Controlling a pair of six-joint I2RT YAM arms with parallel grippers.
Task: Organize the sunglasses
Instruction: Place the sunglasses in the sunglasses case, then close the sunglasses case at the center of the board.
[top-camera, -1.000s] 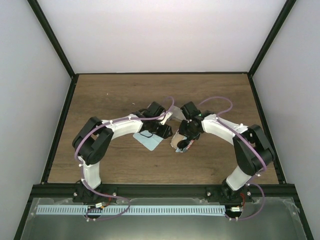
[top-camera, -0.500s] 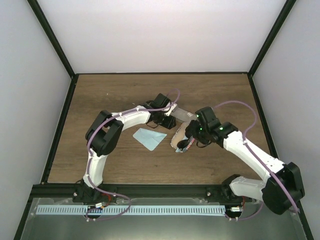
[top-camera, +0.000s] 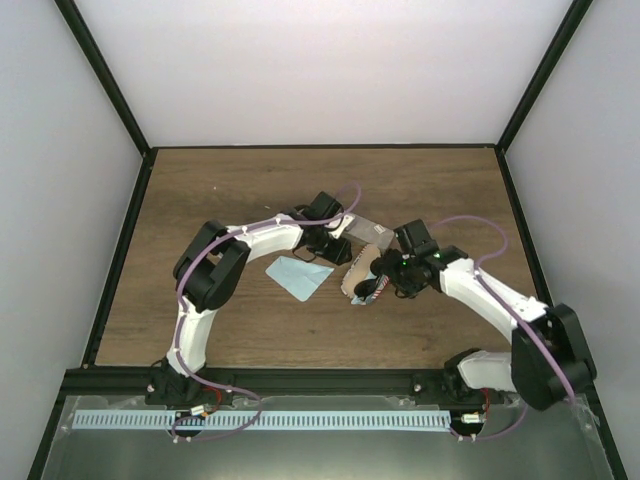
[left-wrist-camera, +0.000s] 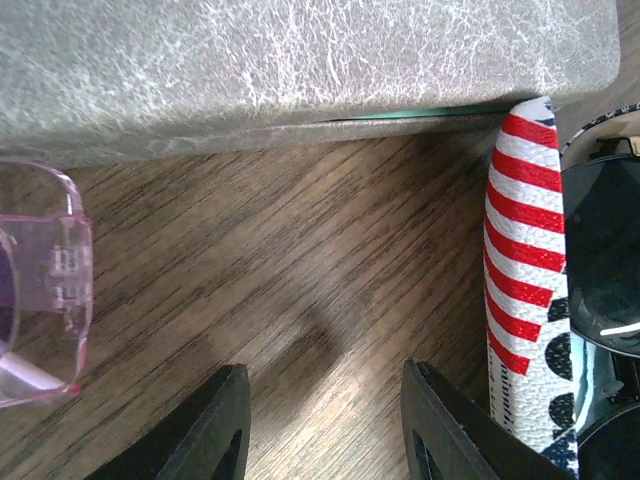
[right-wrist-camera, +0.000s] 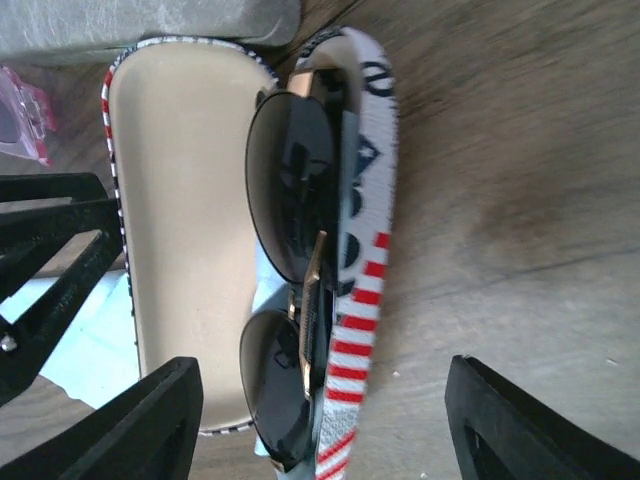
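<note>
Sunglasses (right-wrist-camera: 295, 290), dark-lensed, were laid in the open striped case (right-wrist-camera: 190, 250) | pink pair (left-wrist-camera: 40, 290) was seen beside the grey case (left-wrist-camera: 300, 60) | left gripper (left-wrist-camera: 325, 405) and right gripper (right-wrist-camera: 330, 425) were found unclenched, nothing grasped

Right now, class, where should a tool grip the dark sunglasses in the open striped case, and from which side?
Probably the thin gold bridge of the dark sunglasses, from above on the cream lid side: it is narrow and exposed, and the striped case wall hugs the other edge.

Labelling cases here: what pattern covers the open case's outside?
The open case has red-and-white stripes plus dark dots, clearest in the left wrist view.
</note>
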